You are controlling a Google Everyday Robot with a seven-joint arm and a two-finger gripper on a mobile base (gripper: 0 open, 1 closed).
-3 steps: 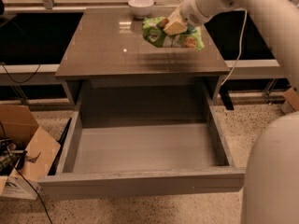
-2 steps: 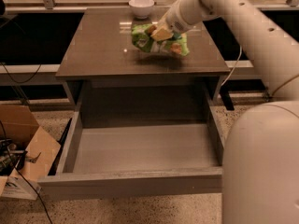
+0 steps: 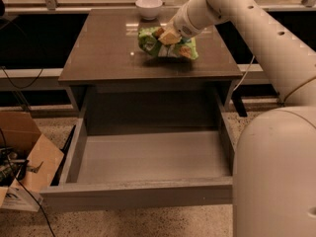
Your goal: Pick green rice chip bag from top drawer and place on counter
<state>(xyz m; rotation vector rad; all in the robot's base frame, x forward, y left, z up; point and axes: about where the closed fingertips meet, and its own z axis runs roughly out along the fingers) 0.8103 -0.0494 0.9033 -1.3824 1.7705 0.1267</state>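
Observation:
The green rice chip bag point(image 3: 163, 46) rests at my gripper point(image 3: 167, 36) on the counter point(image 3: 103, 53), on its middle right part. The gripper is opening at the bag's top, with the white arm reaching in from the upper right. The bag rests tilted and casts a shadow on the glossy surface below it. The top drawer point(image 3: 148, 157) stands pulled fully open below the counter, and its grey inside shows nothing in it.
A white bowl point(image 3: 148, 7) stands at the counter's back edge, just behind the bag. A cardboard box point(image 3: 27, 154) with cables sits on the floor at the left of the drawer. My white base point(image 3: 276, 177) fills the lower right.
The gripper with the bag has moved left and lower over the counter. The drawer has not moved.

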